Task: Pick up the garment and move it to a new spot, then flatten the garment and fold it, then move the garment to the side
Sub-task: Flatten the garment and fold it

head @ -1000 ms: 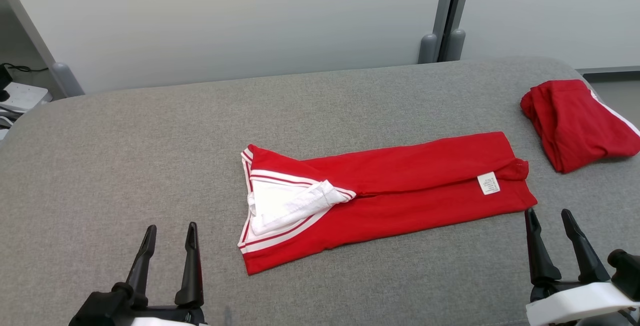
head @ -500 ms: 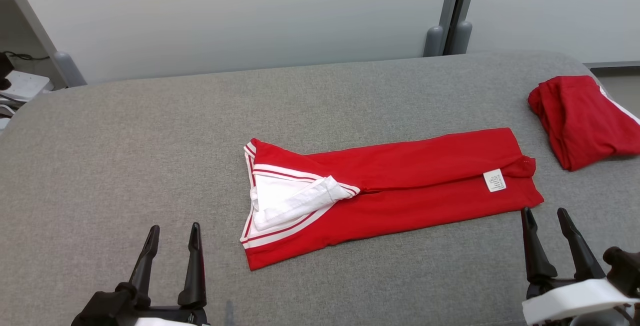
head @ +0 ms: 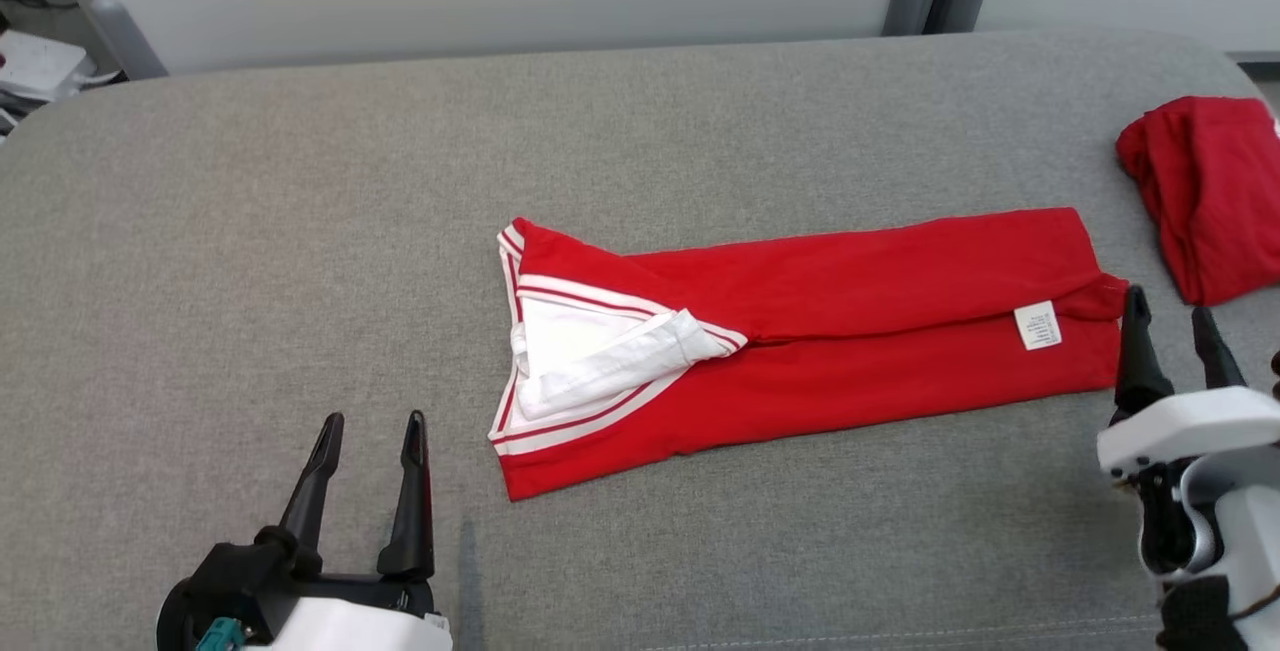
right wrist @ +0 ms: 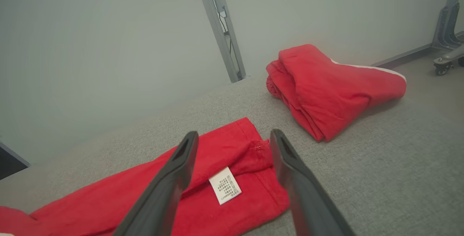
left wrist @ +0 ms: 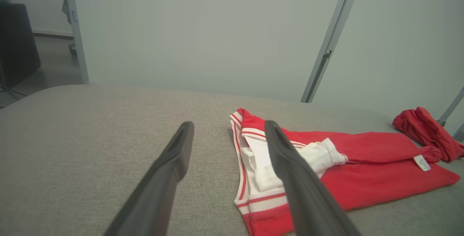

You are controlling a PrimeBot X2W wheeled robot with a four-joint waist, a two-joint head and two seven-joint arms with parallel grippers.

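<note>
Head view shows the left tool (head: 373, 417) nearest, released, near the collar end of the folded red garment (head: 850, 331) lying mid-way across the bench (head: 250, 231). The right tool (head: 1166, 301), released, hovers by its hem. A red bundle (head: 1210, 191) lies beyond.

Soft, even light fills the room, bright and without glare. Shadows are faint: a thin dark rim under the garment (head: 850, 331) and a narrow streak beside the left pincer (head: 374, 418). The head view is crisp. In the wrist views the near fingers (left wrist: 290, 170) blur slightly.
</note>
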